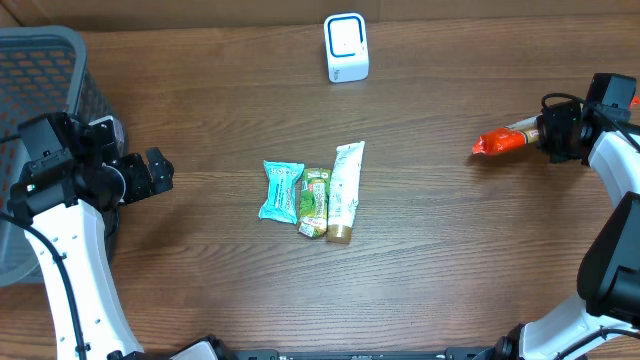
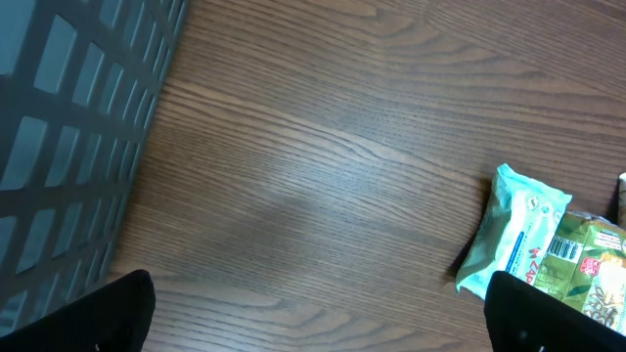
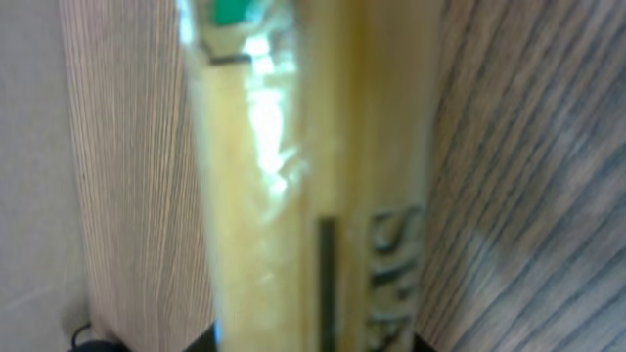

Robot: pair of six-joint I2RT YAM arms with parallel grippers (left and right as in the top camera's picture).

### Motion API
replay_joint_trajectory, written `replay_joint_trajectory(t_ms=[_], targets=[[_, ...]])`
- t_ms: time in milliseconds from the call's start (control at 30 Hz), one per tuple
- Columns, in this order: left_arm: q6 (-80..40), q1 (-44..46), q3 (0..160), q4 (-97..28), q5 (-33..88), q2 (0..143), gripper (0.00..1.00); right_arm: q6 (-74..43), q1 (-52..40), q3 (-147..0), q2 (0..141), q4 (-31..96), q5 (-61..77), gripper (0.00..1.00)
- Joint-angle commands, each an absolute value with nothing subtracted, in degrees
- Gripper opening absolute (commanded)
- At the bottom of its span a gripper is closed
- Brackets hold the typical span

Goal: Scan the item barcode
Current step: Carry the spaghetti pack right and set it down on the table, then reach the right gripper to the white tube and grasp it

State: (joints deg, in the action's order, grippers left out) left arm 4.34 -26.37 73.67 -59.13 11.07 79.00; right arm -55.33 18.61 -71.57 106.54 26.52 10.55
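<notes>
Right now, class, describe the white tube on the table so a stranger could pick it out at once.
At the middle of the wooden table three items lie side by side. The white tube is the longest, beside the green packet, with a tan cap.

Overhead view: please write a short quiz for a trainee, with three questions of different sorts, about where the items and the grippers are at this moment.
1. True or false: the left gripper is holding an item.
2. Multiple choice: how many pieces are in the group of items lying side by side in the middle of the table? A) two B) three C) five
3. Fill in the word: the orange-tipped packet is held by the ____ gripper.

Key
1. False: it is open and has nothing in it.
2. B
3. right: the right gripper holds it, away from the group.
</notes>
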Motion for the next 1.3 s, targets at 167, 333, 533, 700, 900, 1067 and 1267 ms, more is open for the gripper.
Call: replay_joint_trajectory(t_ms=[167, 333, 533, 700, 900, 1067, 1267], targets=[[3.2, -26.6, 74.3, -59.1, 11.0, 79.3, 1.00, -44.2, 18.3, -72.9, 103.3, 28.0, 22.2, 0.37], [3.2, -26.6, 74.3, -59.1, 11.0, 79.3, 1.00, -38.6, 18.1, -73.0, 103.0, 29.4, 28.9, 0.46], [3.2, -26.6, 74.3, -59.1, 11.0, 79.3, 1.00, -27.6, 13.1, -78.4, 102.5, 37.7, 31.4, 0.50], [3.2, -26.6, 74.3, -59.1, 10.9, 79.3, 0.99, -21.7, 3.9, -81.6, 102.5, 42.7, 30.5, 0.58], [3.2, -26.6, 74.3, -59.1, 11.0, 79.3, 1.00, -20.8, -8.7, -81.6, 103.4, 45.3, 27.5, 0.71], [3.2, -26.6, 74.3, -59.1, 11.0, 79.3, 0.99, -21.4, -17.9, -81.5, 106.0, 47.3, 27.5, 0.79], [3.2, -26.6, 74.3, -59.1, 11.0, 79.3, 1.00, -23.3, -21.8, -81.4, 111.0, 46.6, 27.5, 0.84]])
